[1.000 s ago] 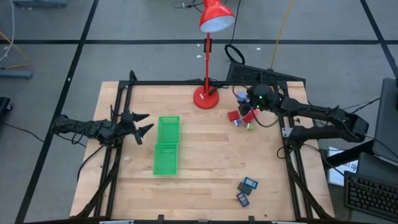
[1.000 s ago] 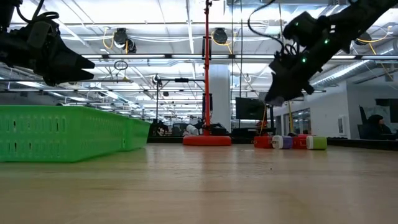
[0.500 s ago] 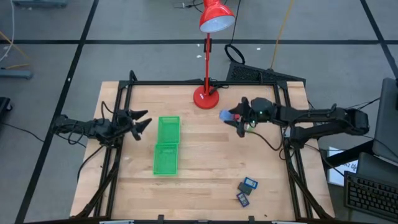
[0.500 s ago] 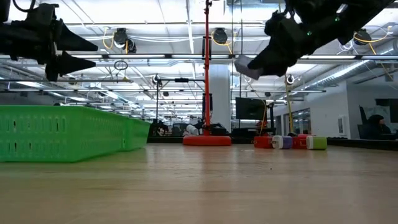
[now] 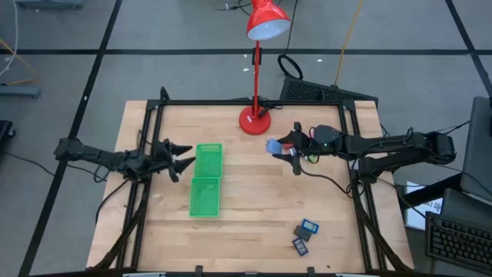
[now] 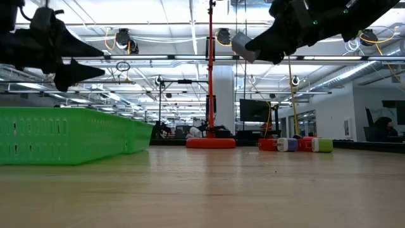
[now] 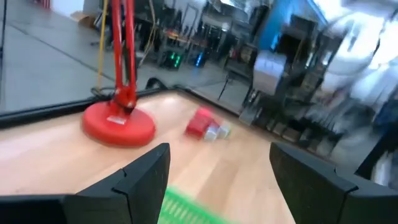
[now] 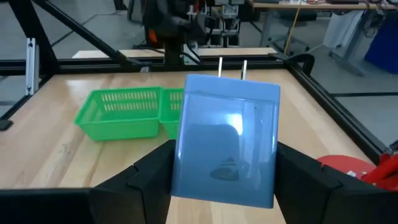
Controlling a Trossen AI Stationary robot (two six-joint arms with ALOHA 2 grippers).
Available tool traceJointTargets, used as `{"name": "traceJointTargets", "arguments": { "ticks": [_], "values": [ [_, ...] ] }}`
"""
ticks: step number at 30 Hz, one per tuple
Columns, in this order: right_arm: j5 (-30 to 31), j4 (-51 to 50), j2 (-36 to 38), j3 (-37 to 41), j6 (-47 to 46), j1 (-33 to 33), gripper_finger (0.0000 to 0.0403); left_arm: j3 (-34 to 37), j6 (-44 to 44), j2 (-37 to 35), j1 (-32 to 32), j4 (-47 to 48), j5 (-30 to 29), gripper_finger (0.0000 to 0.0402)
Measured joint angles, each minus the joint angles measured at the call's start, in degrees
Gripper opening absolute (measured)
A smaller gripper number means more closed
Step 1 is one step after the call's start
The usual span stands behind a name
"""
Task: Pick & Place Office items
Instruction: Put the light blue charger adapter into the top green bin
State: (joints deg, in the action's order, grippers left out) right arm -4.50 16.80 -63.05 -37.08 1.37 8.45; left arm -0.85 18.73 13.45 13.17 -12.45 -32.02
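My right gripper (image 8: 227, 186) is shut on a pale blue plug block (image 8: 227, 146) with two metal prongs (image 8: 231, 65), held high over the table's middle right (image 5: 272, 145), (image 6: 241, 45). My left gripper (image 5: 183, 158) stands open at the left, just short of the long green tray (image 5: 206, 178), with nothing between its fingers (image 7: 217, 180). Small red, white and green pieces (image 6: 295, 144) lie on the table at the far right. Two dark rectangles with blue faces (image 5: 305, 228), (image 5: 300, 245) lie flat near the front edge. My right gripper pinches the blue block between its two fingers (image 8: 149, 177), one on each narrow side, near the block's rear end (image 8: 186, 186). The fingers come level from the table's right. The block is lifted clear of the table, its prongs pointing away toward the tray.
The red desk lamp stands on its round base (image 5: 254, 121) at the far middle, its pole (image 6: 210, 69) rising close to the held block. A black frame (image 5: 254, 102) runs round the table's edge. Bare wood lies between tray and right arm.
My right gripper has swung from the pieces at the far right toward the table's left, rising and tipping up from slanting down to about level, carrying the blue block clear of the table. My left gripper has levelled out, still open beside the tray.
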Motion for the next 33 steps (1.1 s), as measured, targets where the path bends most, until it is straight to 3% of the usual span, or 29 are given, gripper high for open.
{"name": "traceJointTargets", "arguments": {
  "ticks": [9, 13, 16, 28, 33],
  "values": [
    [-0.41, 11.11, -5.94, 0.0, 1.15, 0.04, 0.022, -0.21, -17.81, 20.24, 0.0, -28.94, 1.0, 0.0274],
    [-4.69, 18.11, -7.96, 0.0, 1.2, 0.04, 0.0218, -1.07, -21.6, 28.04, -0.02, -38.9, 1.68, 0.0273],
    [-7.58, 22.29, -8.94, 0.0, 0.91, -0.12, 0.0223, -4.69, -22.41, 33.31, -0.07, -40.39, 2.46, 0.0274],
    [-7.79, 25.71, -9.31, -0.01, 1.27, -2.74, 0.0222, -24.01, -23.48, 53.19, -5.49, -39.1, 11.44, 0.0273],
    [-7.81, 28.21, -9.32, -0.01, 1.58, -4.19, 0.0218, -31.9, -22.45, 61.25, -7.46, -39.16, 20.56, 0.0273]
  ]
}}
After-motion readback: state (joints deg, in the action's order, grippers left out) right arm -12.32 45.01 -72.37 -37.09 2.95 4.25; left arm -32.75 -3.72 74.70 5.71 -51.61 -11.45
